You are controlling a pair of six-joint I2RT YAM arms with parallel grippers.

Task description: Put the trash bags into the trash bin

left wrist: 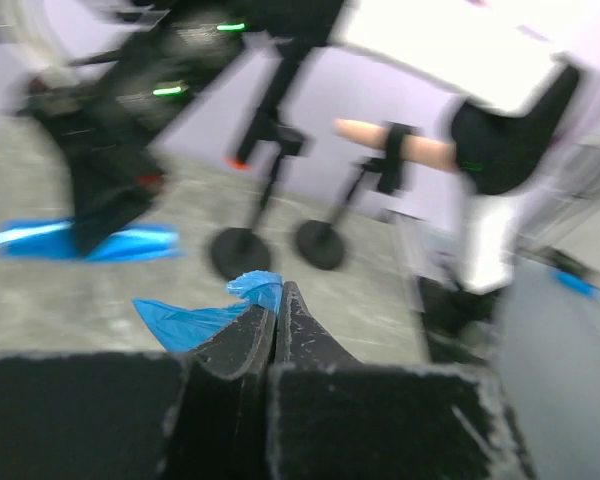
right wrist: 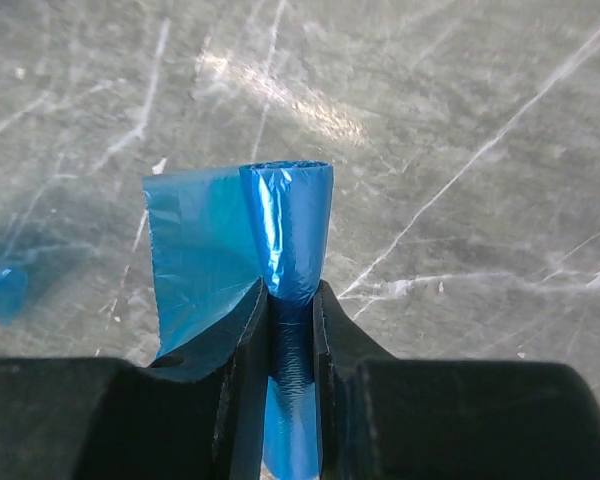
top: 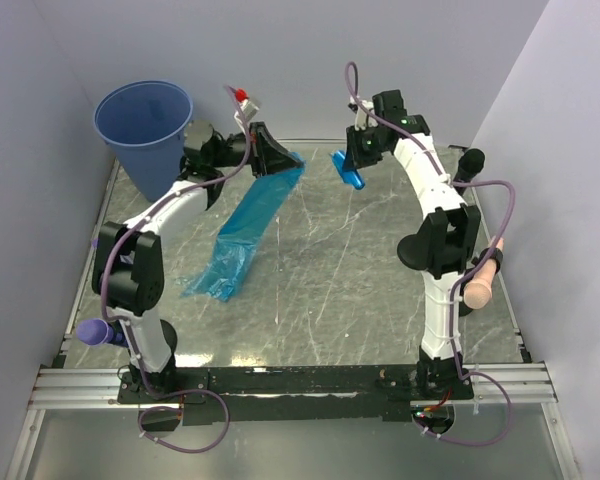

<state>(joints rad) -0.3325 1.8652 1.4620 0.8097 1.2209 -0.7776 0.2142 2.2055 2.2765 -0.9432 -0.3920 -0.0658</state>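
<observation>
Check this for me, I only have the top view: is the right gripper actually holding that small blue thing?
Observer: Yes. Its wrist view shows the right gripper clamped on a blue roll, one finger on each side.
Operator: Is the roll tight?
Observer: Not fully. A flat flap spreads off its left side.
Operator: And the left?
Observer: The left gripper is shut, pinching the unrolled bag by its edge. A tuft pokes above the tips.
</observation>
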